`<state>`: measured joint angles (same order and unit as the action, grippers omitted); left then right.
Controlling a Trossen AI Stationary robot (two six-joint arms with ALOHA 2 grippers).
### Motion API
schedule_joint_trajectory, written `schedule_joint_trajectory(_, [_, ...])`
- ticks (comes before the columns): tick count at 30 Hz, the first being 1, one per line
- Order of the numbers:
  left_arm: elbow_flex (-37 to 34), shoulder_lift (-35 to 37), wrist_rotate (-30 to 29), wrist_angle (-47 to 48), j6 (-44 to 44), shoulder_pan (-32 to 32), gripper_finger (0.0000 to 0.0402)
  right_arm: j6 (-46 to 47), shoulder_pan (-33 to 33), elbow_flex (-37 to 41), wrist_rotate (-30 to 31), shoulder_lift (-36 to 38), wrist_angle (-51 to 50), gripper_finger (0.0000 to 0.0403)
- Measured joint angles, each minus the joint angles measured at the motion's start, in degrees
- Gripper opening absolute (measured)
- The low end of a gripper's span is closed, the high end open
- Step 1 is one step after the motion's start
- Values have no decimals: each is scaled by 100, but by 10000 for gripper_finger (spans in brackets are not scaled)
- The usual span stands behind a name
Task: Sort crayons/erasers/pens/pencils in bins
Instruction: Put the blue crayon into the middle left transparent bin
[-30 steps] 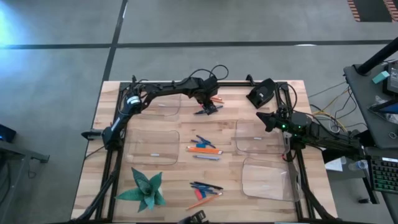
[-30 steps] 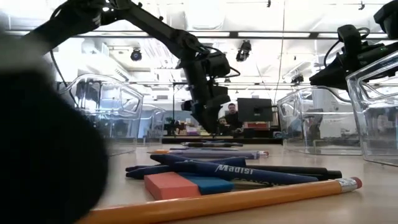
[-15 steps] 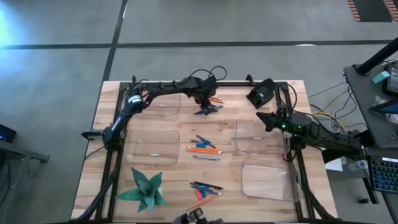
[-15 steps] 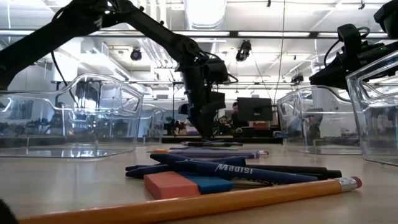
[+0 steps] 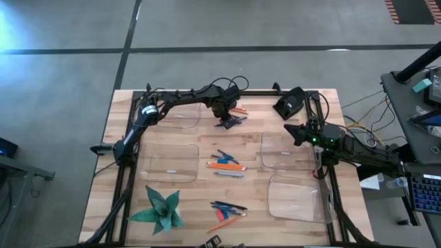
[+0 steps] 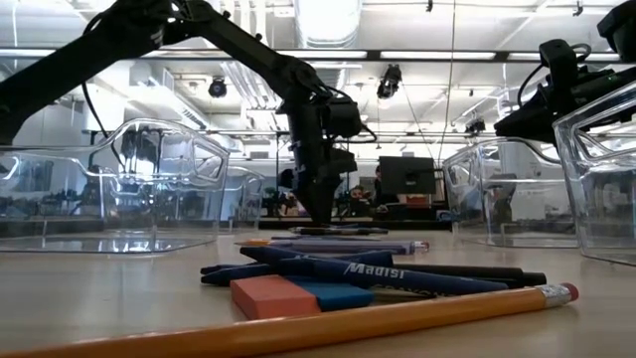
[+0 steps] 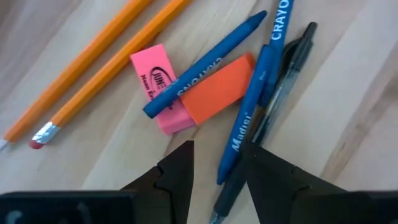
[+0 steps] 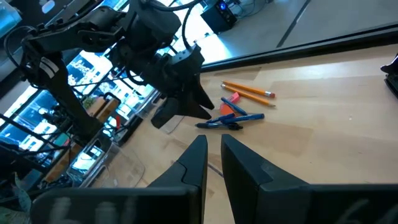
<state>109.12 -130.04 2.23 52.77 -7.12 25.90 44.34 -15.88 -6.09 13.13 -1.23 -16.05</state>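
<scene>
Sorting looks barely begun: the four shallow clear plastic bins (image 5: 169,164) appear nearly empty, while beside the farthest one the left gripper (image 7: 217,158), fingers apart, hovers over unsorted blue crayons (image 7: 202,66).

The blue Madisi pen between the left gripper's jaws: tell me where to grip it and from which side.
Grip the blue pen on its lower barrel, coming straight down from above. The left gripper hangs there with its jaws open astride that end. The pen lies flat, and its upper part is crowded by a crayon and a black pen, so the lower barrel is the clearest hold.
</scene>
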Motion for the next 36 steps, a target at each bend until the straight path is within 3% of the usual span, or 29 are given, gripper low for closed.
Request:
schedule_joint_trajectory(16, [0, 0, -324, -167, -6, -200, 123, 0, -1, -2, 2, 2, 0, 38])
schedule_joint_trajectory(36, [4, 90, -513, -1768, -164, -204, 123, 0, -2, -2, 0, 1, 0, 38])
